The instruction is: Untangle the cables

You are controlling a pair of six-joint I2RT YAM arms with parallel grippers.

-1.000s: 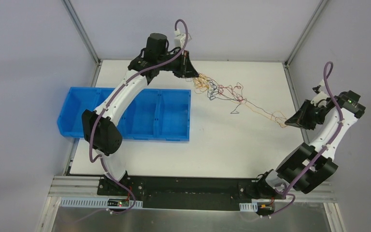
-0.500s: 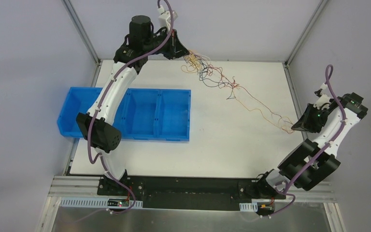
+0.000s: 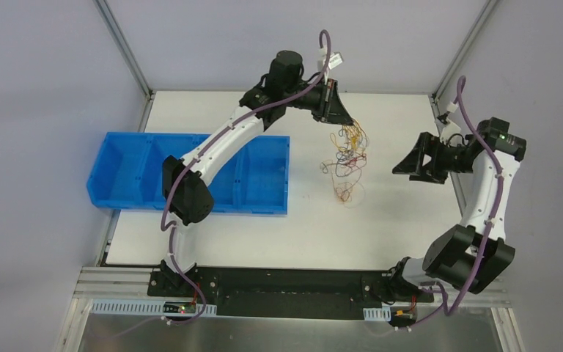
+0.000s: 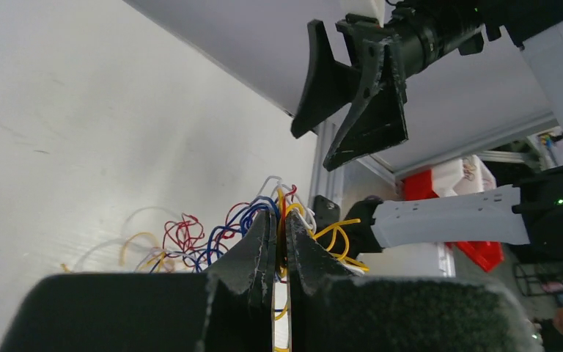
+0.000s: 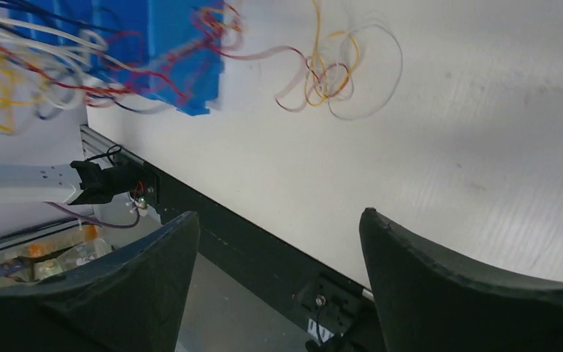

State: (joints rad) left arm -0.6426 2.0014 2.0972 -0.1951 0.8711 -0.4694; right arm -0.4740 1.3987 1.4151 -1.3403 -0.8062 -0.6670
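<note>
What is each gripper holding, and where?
Left gripper pinches the cables at the tangle's upper end; the rest hangs below. Right gripper holds nothing, jaws open.

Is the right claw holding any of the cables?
No, the right claw stands open and empty; the cables hang from the left claw.

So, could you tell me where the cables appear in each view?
Top external: the cables hang right of centre, right of the blue bin.
Left wrist: bottom centre, pinched in the shut left jaws.
Right wrist: top left, in front of the bin, with loops reaching top centre.
Shared landmark: the white table.
</note>
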